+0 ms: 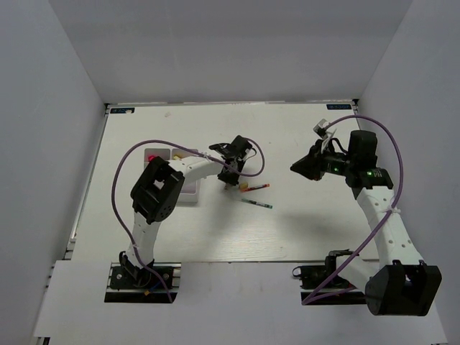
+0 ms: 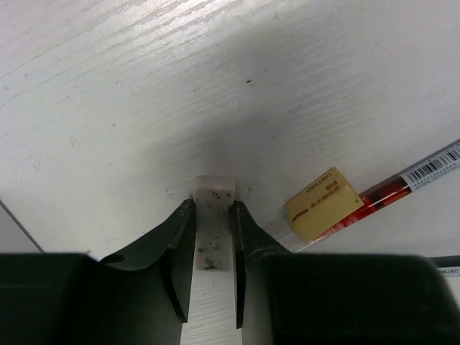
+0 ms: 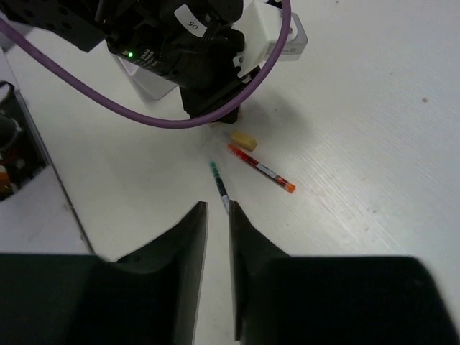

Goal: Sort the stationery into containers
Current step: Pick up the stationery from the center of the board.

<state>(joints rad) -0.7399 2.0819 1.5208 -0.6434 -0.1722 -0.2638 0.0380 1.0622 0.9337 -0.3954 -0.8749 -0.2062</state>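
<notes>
Sitting between the left jaws is a white eraser (image 2: 215, 190).

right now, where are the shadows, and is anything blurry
left wrist: sharp, soft shadow on the table around the white eraser at the left gripper; right wrist: the left arm shadows the table beside the yellow eraser; top external: even light, no glare, red pen tiny.
</notes>
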